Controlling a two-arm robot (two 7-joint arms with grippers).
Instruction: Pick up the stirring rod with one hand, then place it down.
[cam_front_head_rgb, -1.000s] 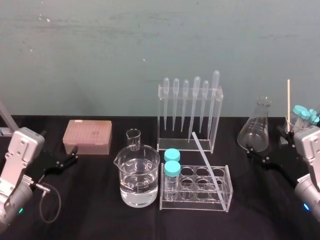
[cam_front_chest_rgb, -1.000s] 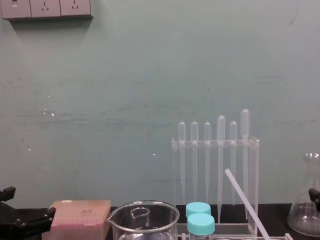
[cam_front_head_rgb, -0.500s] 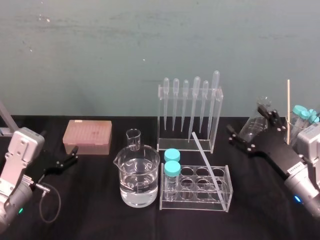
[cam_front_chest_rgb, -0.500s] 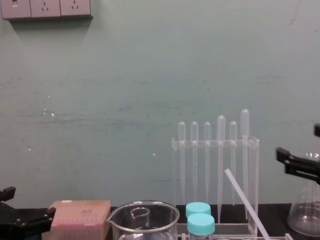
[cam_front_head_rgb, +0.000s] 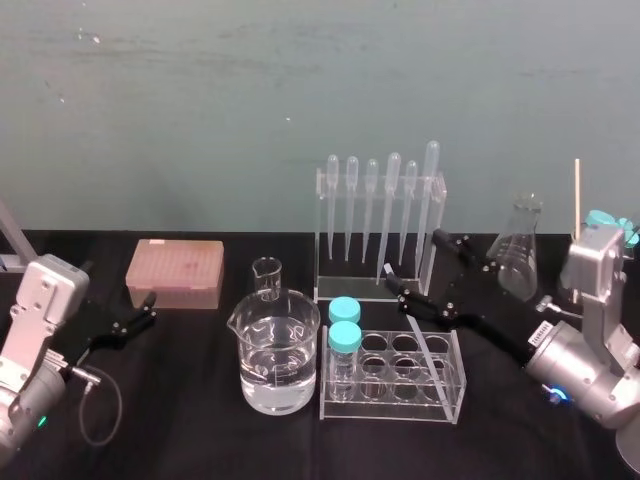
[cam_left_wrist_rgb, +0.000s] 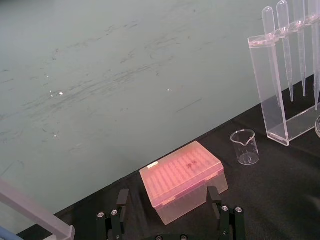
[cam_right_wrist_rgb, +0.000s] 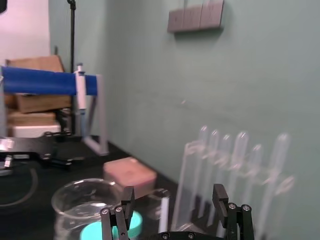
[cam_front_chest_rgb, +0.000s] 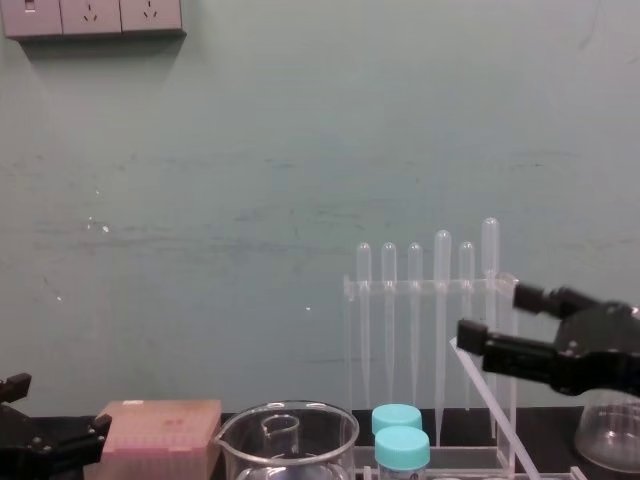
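Right gripper (cam_front_head_rgb: 415, 260) nearer translucent stirring rod (cam_front_head_rgb: 424, 345)

Black left gripper (cam_front_head_rgb: 150, 308) and right gripper (cam_front_head_rgb: 420, 263), blocky angular fingers, silver screws (cam_left_wrist_rgb: 111, 213); boxy silver-grey wrist housings (cam_front_head_rgb: 40, 305); looped black cable (cam_front_head_rgb: 100, 405) on left arm; small blue light (cam_front_head_rgb: 556, 397) on right arm.

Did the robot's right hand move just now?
Yes. The right gripper swung left from beside the Erlenmeyer flask to the pipette rack, open near the stirring rod. The left gripper stays parked at left.
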